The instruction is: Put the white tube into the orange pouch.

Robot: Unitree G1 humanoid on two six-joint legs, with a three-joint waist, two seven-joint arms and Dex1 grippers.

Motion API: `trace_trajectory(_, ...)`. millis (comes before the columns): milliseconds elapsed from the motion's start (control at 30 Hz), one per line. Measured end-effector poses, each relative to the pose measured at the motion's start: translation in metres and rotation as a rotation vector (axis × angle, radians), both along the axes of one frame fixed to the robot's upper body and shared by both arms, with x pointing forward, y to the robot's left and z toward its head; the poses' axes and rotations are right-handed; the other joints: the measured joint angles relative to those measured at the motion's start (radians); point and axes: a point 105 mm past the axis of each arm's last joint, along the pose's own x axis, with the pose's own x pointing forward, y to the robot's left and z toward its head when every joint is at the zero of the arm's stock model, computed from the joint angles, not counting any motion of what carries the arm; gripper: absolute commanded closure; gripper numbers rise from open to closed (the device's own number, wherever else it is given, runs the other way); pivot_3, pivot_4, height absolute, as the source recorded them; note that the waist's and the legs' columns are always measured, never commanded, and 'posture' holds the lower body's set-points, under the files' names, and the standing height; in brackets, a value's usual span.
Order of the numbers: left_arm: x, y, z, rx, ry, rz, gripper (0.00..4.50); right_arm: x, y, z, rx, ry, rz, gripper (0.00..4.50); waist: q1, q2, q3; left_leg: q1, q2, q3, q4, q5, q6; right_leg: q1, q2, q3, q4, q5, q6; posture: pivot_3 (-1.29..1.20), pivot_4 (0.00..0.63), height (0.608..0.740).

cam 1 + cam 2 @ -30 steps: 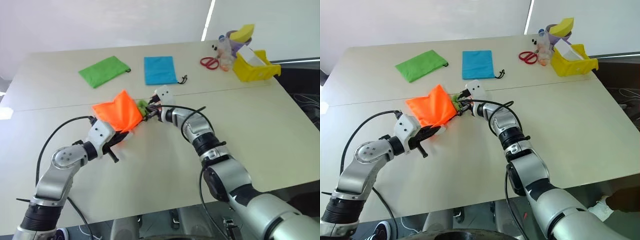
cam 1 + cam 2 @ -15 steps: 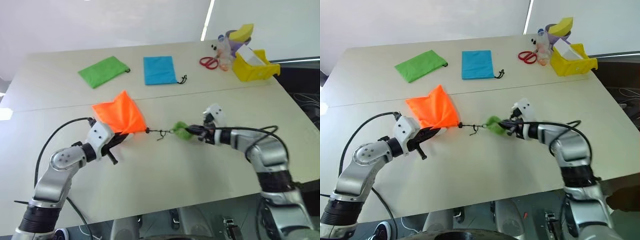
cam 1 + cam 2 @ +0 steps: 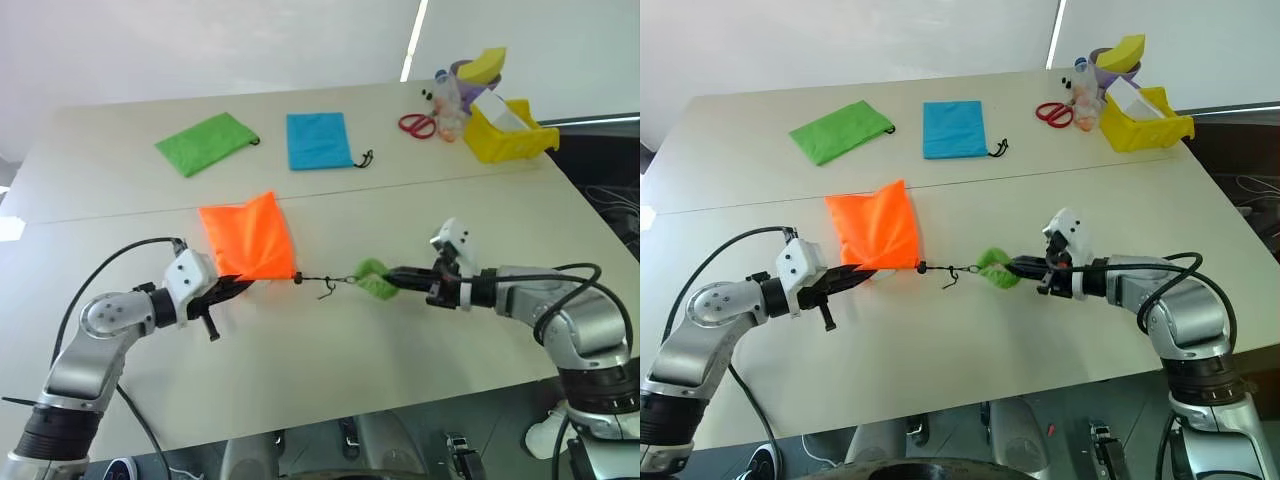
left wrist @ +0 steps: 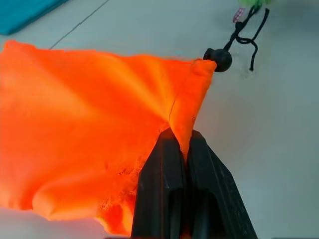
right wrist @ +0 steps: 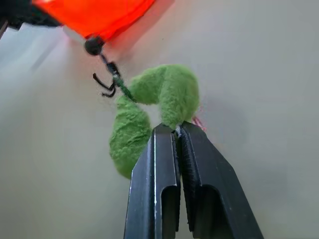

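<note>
The orange pouch (image 3: 248, 238) lies on the table in front of me, its mouth gathered at a black cord stopper (image 4: 219, 59). My left gripper (image 4: 179, 137) is shut on the pouch's edge just below that corner. A black cord (image 3: 325, 283) runs from the stopper to a fuzzy green piece (image 5: 164, 94). My right gripper (image 5: 177, 132) is shut on the green piece, out to the right of the pouch (image 3: 1015, 266). The white tube shows only a bit, under the pouch's edge by my left gripper's fingertips.
A green pouch (image 3: 207, 142) and a blue pouch (image 3: 320, 139) lie flat at the far side. Red scissors (image 3: 420, 124) and a yellow bin (image 3: 508, 130) with odd items stand at the far right corner.
My right gripper has pulled the green piece away from the pouch to the right, drawing the cord out. The pouch has dropped from a raised peak to lie flatter.
</note>
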Motion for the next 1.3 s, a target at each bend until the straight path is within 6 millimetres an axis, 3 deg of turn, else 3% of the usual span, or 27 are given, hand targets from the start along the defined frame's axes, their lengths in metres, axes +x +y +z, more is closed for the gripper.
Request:
trace_trajectory(133,-0.002,0.010,0.000,-0.043,0.050,0.023,1.83,-0.001,-0.001,-0.003,0.000,0.011,-0.005,4.50,0.006,0.000,0.000,0.000,0.000,0.000,0.000,0.000,0.000,0.000,0.001,0.000,0.000,0.000,0.000,0.00,0.150,0.734)
trace_trajectory(367,0.000,0.004,0.020,-0.168,0.035,0.007,1.83,-0.003,-0.006,-0.007,-0.014,0.005,-0.006,4.50,0.010,0.000,0.000,0.000,0.000,0.000,0.001,0.000,0.000,0.001,0.000,0.000,0.000,0.000,0.000,0.00,0.150,0.734)
trace_trajectory(433,0.001,-0.010,0.029,-0.179,0.021,-0.053,1.83,-0.001,-0.007,-0.008,-0.017,0.005,-0.014,4.50,0.014,0.000,0.000,0.001,-0.001,0.000,0.001,0.000,0.000,0.002,0.000,0.000,0.000,0.000,0.000,0.00,0.150,0.734)
trace_trajectory(500,0.002,-0.037,0.041,-0.166,0.013,-0.169,1.83,-0.001,-0.004,-0.010,-0.015,0.007,-0.009,4.50,0.026,0.000,0.000,0.001,-0.002,0.000,0.001,0.000,0.000,0.002,0.001,0.000,0.001,0.000,0.000,0.00,0.150,0.734)
trace_trajectory(667,0.010,-0.072,0.048,-0.129,0.035,-0.333,1.83,0.002,-0.004,-0.014,-0.030,-0.005,-0.013,4.50,0.031,0.000,0.000,0.001,-0.003,0.000,0.002,0.000,0.001,0.002,0.004,-0.001,0.001,0.000,0.001,0.00,0.150,0.734)
trace_trajectory(900,0.033,-0.086,0.011,0.082,0.205,-0.480,1.83,0.011,0.001,-0.012,-0.028,-0.052,-0.044,4.50,0.028,0.000,0.000,0.000,-0.003,-0.001,0.003,0.001,0.001,0.002,0.006,-0.001,0.001,0.000,0.002,0.00,0.150,0.734)
trace_trajectory(1133,0.073,-0.096,0.017,0.217,0.189,-0.531,1.83,0.016,0.014,-0.013,-0.021,-0.086,-0.043,4.50,0.031,0.000,0.000,-0.001,-0.004,-0.001,0.006,0.000,0.001,0.003,0.006,-0.001,0.002,0.000,0.002,0.00,0.150,0.734)
trace_trajectory(1300,0.066,-0.101,0.001,0.303,0.273,-0.638,1.83,0.017,0.016,-0.013,-0.019,-0.091,-0.054,4.50,0.029,0.000,0.000,-0.002,-0.004,-0.002,0.007,0.000,0.002,0.002,0.006,-0.001,0.002,0.000,0.004,0.00,0.150,0.734)
